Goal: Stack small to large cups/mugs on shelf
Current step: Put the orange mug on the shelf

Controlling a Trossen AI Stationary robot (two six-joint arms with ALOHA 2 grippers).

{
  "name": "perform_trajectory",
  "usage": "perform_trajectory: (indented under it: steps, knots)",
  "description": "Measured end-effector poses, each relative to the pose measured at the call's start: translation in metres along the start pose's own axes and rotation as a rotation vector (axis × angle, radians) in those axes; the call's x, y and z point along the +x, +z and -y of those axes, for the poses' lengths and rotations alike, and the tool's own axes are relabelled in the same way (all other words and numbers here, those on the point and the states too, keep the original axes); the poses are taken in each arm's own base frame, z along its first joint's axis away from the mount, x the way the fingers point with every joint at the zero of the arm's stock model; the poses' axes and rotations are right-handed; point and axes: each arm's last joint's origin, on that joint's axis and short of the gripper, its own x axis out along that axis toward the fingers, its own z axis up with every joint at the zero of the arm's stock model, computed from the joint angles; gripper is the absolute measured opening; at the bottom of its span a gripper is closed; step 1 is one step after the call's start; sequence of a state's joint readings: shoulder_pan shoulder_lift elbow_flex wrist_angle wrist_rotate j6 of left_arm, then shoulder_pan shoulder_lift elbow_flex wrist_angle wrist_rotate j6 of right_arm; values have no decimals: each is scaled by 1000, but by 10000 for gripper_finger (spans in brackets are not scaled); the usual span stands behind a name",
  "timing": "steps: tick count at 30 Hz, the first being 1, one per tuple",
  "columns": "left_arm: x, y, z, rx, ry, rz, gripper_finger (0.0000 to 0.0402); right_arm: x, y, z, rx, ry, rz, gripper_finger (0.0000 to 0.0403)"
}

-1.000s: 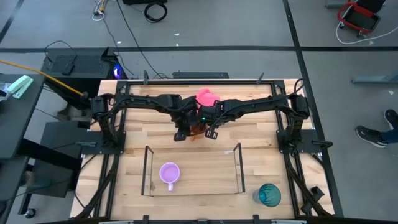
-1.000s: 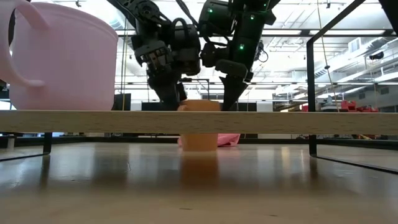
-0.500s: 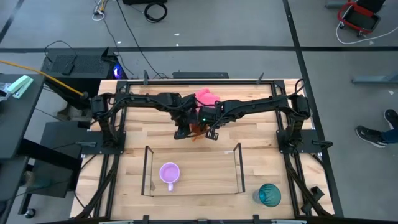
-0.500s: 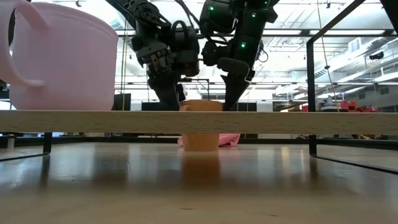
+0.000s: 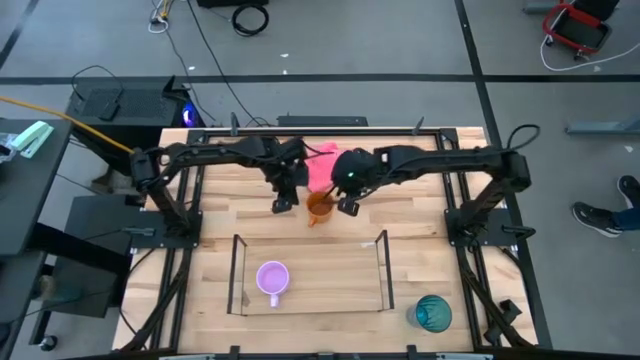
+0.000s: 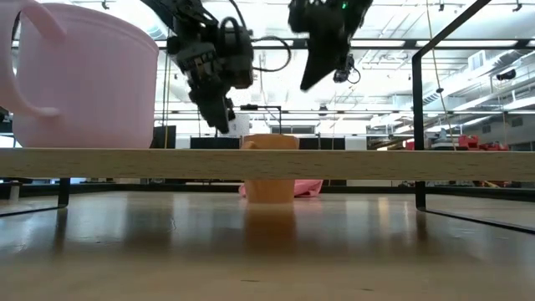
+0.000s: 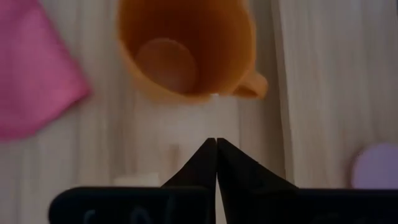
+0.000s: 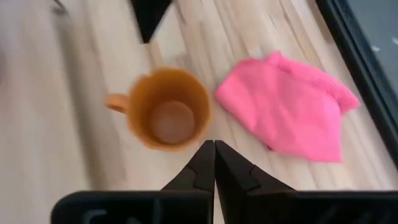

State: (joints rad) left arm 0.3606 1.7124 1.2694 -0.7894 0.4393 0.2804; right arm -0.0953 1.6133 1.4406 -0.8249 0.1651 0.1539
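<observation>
The orange mug [image 5: 320, 207] stands upright on its base on the table, handle [image 7: 252, 87] toward the shelf. My left gripper [image 5: 283, 204] is shut and hangs just left of the mug, above the table [image 6: 221, 124]. My right gripper [image 5: 348, 206] is shut, just right of the mug and higher [image 6: 308, 81]. The lilac mug [image 5: 272, 279] stands in the shelf [image 5: 384, 270]. The teal cup [image 5: 433, 313] stands on the table at the near right, outside the shelf.
A pink cloth [image 5: 322, 165] lies on the table just behind the orange mug, also in the right wrist view [image 8: 286, 112]. The shelf's raised wooden board and open dark end frames stand between the mug and the near edge.
Both grippers have risen from beside the orange mug's rim and drawn apart, the left toward the table's left, the right higher and toward the right. The mug stays standing where it was.
</observation>
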Motion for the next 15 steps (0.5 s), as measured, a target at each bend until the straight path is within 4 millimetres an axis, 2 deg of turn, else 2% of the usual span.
perform_trajectory:
  steps: [4,7,15]
  knots:
    - [-27,-6,-4,-28,38,37,15,-19,3,9,15,104,62,27]
    - [-45,-12,-7,-46,64,54,20,-23,6,15,26,154,92,41]
    - [-69,-32,-23,-128,90,24,20,-9,10,26,20,181,73,84]
